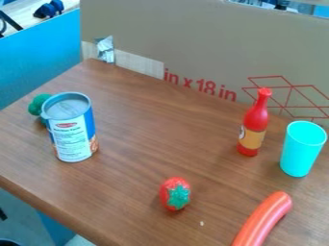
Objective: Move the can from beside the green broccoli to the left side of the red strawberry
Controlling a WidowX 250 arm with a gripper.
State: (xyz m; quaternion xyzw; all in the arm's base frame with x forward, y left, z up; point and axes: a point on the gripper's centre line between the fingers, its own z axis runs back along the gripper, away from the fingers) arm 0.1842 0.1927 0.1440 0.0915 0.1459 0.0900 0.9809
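So, nearest us we've got an orange-red sausage (265,218), lying on the wooden table (145,216) and running off the bottom edge of the view. Its long axis slants from there up and to the right, with a slight curve, and the rounded end points away from us, toward the foot of the cyan cup (300,150).

That cup is upright with its mouth up; we see bare cyan inner wall, but can't make out the bottom. Just left of it stands a red bottle (256,120), neck up, with an orange label; no telling what's inside. Over on the left there's an upright can (72,137) with a blue and white label. Its top is a grey round inside the rim, and we can't tell if that's a lid or the inside. Something green and lumpy (38,104) peeks out behind it.

The red toy fruit (172,194) lies left of the sausage, green leafy patch facing us. As for the gripper, it's out of view, and we honestly can't tell whether it's wide, narrow or holding anything. Behind everything stands a cardboard wall (186,38).
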